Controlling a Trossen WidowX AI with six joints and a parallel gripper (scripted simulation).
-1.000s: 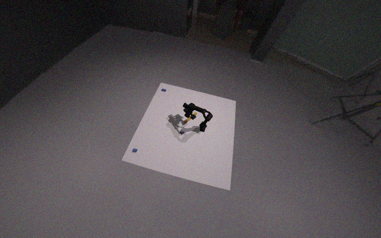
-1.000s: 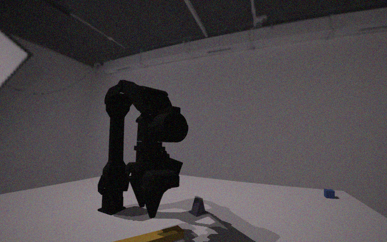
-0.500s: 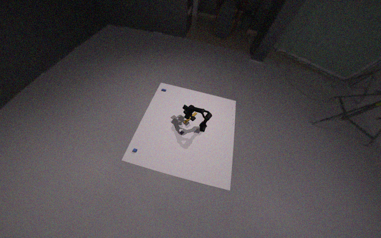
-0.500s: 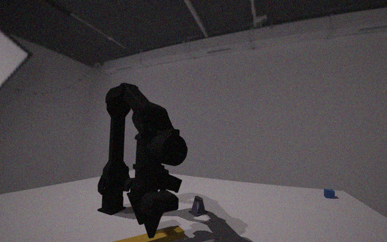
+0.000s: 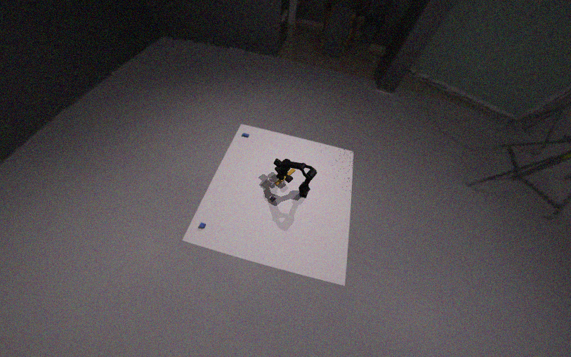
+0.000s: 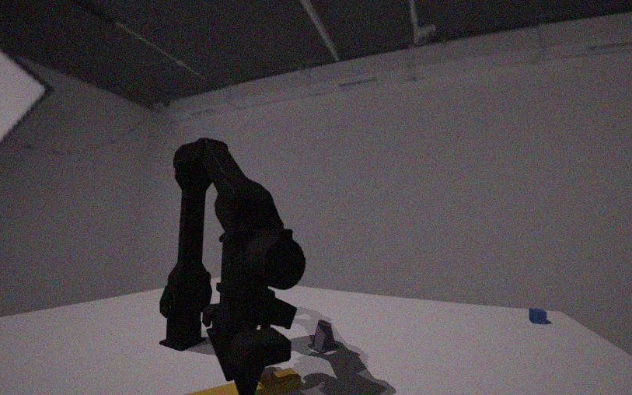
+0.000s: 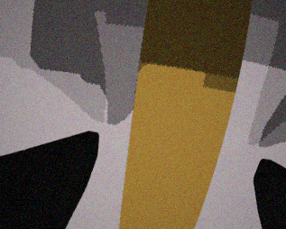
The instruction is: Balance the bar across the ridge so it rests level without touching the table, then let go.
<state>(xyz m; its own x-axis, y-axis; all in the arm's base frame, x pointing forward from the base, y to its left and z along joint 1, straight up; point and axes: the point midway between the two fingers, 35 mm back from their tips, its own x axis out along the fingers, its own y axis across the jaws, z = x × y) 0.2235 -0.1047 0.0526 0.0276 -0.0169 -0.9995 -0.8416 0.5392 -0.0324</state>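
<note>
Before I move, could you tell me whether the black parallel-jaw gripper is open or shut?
Open: its black fingers stand apart, either side of the yellow bar.

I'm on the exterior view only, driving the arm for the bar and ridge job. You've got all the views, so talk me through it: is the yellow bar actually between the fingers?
Observer: In the wrist view, the yellow bar runs between the two fingertips of the gripper, with white table showing on both sides of it, so it isn't pinched.
Operator: My view cuts the bar off at the bottom. Anything else on the table I'm missing?
Observer: Yes, the top view shows two blue blocks, and, near two corners of the white table; you see just one.
</note>
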